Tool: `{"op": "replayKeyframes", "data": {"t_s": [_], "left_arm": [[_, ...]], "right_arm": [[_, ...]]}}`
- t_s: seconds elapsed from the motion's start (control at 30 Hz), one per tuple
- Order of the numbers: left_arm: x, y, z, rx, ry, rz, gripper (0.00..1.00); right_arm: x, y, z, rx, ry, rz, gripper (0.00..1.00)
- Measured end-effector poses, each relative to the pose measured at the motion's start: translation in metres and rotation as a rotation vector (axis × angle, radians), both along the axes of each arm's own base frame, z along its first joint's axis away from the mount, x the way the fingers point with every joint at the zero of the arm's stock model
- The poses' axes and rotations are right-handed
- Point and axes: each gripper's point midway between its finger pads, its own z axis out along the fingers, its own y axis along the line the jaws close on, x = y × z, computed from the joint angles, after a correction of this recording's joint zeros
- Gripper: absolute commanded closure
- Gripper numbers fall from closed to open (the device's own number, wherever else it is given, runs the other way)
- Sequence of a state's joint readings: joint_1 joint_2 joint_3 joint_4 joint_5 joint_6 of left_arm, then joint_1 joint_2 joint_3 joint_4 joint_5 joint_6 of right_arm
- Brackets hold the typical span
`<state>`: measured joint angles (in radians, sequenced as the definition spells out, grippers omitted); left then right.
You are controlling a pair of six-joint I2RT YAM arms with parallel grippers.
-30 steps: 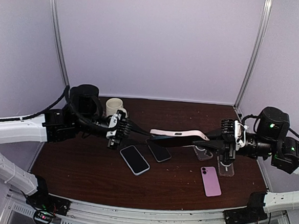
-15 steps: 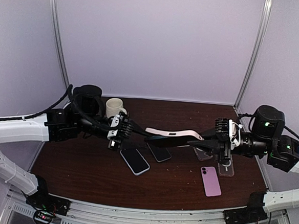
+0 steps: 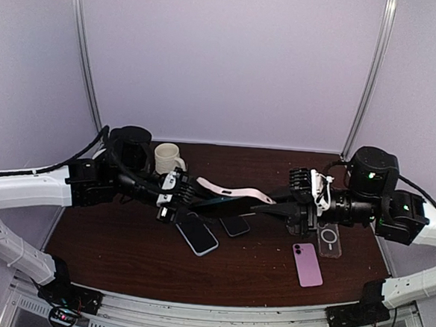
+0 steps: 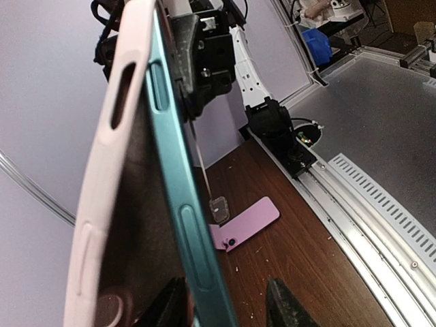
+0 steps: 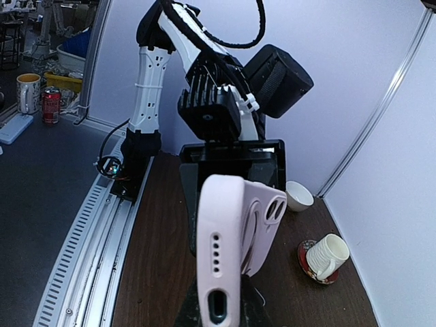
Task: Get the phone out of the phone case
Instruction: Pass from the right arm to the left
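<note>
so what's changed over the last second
The right gripper has pushed leftward toward the left gripper, carrying its end of the phone case with it. The case now bows up more, standing off the phone. Only the right gripper keeps its hold. The clear case on the table is now uncovered. The mug, black phone and pink phone have not moved.

The phone [image 3: 226,207] hangs above the counter [image 3: 122,254] between the left pincer [image 3: 184,198] and the right pincer [image 3: 275,206]. The phone case [image 3: 227,189] arches over it. Beneath it lie the near handset [image 3: 196,233] and, to its right and behind, the far handset [image 3: 234,226]. A mug [image 3: 166,158] stands behind the left pincer. An empty case [image 3: 329,240] lies to the right, with a third handset [image 3: 307,264] before it.
</note>
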<state>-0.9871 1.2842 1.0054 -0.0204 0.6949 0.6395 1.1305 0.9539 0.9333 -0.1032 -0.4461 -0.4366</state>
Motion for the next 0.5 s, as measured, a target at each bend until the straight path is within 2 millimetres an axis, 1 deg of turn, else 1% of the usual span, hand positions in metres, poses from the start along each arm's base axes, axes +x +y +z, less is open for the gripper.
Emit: {"op": "replayKeyframes", "data": {"t_s": [0.13, 0.27, 0.37, 0.5], "left_arm": [[0.0, 0.0, -0.001, 0.002, -0.005, 0.001, 0.59], [0.001, 0.0, -0.001, 0.002, -0.013, 0.004, 0.62], [0.002, -0.001, 0.002, -0.01, -0.027, 0.009, 0.65], [0.006, -0.003, 0.008, -0.033, -0.047, 0.025, 0.73]], "right_arm": [[0.0, 0.007, 0.006, 0.009, -0.006, 0.007, 1.0], [0.003, 0.006, 0.008, 0.014, -0.025, -0.019, 1.0], [0.006, 0.002, 0.011, 0.018, -0.059, -0.056, 1.0], [0.004, -0.007, 0.014, 0.027, -0.105, -0.082, 1.0]]}}
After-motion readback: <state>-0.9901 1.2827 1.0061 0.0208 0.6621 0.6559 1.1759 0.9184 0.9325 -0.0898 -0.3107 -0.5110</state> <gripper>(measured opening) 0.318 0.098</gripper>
